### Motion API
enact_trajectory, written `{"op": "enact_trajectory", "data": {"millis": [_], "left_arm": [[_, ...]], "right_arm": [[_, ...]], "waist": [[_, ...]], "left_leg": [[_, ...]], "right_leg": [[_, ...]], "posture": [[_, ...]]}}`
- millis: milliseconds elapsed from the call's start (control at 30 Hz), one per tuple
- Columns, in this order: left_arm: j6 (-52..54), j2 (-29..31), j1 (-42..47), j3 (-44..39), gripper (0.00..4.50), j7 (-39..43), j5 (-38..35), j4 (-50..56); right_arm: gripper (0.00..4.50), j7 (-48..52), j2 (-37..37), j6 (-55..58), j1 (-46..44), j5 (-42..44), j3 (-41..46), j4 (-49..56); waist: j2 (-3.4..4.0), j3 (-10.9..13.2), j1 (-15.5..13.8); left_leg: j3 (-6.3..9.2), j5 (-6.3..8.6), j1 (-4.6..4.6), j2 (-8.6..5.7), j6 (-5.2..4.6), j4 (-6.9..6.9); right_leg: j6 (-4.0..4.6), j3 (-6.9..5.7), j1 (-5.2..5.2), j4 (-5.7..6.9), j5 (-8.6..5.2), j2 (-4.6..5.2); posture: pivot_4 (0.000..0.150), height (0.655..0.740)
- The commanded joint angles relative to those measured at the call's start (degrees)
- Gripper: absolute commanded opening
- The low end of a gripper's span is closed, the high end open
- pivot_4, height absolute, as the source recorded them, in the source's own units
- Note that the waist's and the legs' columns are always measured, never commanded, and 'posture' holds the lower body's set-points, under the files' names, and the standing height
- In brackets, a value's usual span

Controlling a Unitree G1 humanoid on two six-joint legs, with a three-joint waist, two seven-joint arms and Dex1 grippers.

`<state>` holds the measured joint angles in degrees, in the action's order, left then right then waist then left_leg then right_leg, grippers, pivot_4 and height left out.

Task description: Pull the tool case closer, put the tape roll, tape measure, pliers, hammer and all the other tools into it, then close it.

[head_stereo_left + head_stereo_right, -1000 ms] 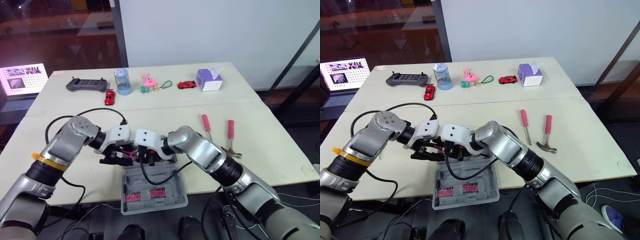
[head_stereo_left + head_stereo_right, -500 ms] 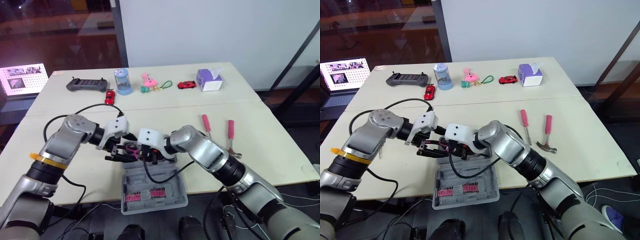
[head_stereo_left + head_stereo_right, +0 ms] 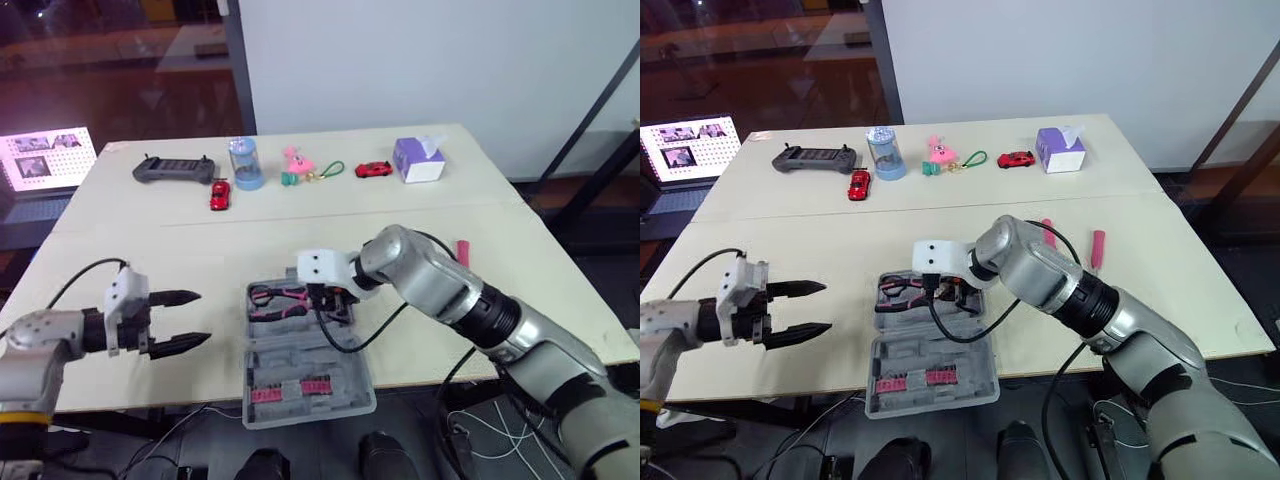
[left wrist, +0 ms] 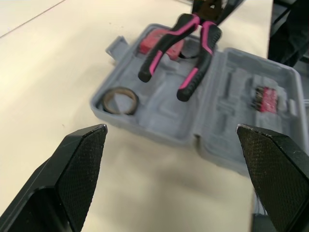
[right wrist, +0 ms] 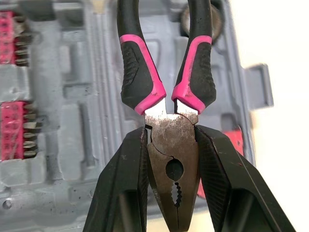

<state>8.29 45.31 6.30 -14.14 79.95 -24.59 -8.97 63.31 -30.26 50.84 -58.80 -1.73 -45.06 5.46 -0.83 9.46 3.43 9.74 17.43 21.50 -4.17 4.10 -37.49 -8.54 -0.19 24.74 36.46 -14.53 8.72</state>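
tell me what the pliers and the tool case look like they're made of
The pliers: head looks like bare steel, dull grey with dark speckles; grips seem rubbery plastic, matte black and pink. The tool case: probably moulded plastic, matte grey, judging by its shaped recesses.

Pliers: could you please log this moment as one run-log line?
right gripper: shut on pliers | pliers: held over open tool case | left gripper: open, apart from case

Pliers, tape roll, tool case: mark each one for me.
pliers [image 4: 166, 46], left wrist view, on one pink and black handle.
tape roll [image 4: 120, 90], left wrist view, on the ring's rim.
tool case [image 3: 285, 355], left eye view, on its bare grey inside.
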Motion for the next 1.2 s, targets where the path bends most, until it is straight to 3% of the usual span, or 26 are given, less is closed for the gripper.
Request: {"op": "enact_trajectory", "data": {"millis": [33,533,1200], "left_arm": [[-3.4,-0.7,-1.5,-1.4,4.50,1.0,-1.9,0.7],[-6.9,-2.9,-2.3,0.1,4.50,0.8,-2.0,0.4],[-5.9,-2.7,-2.1,0.9,4.50,-1.8,-2.4,2.5]], "right_arm": [[1.00,2.0,1.5,-0.1,-3.3,-1.4,-1.4,0.1],[1.00,4.8,6.5,-1.8,-7.3,-5.9,-5.1,-9.8],[1.00,5.3,12.3,-6.2,-6.2,-11.2,-5.8,-19.0]], "waist": [[0.00,0.0,0.0],[0.00,0.0,0.6],[0.01,0.0,0.6]], "left_leg": [[-0.01,0.00,0.00,0.00,0.00,-0.01],[0.01,0.00,-0.01,0.01,0.00,0.02],[0.01,0.00,-0.01,0.01,0.01,0.04]], "right_leg": [[0.00,0.00,0.00,0.01,0.00,0.00],[0.02,0.00,0.05,0.05,0.01,-0.02],[0.03,0.01,0.08,0.05,0.01,-0.02]], "posture": [[0.150,0.7400],[0.150,0.7400],[0.150,0.7400]]}}
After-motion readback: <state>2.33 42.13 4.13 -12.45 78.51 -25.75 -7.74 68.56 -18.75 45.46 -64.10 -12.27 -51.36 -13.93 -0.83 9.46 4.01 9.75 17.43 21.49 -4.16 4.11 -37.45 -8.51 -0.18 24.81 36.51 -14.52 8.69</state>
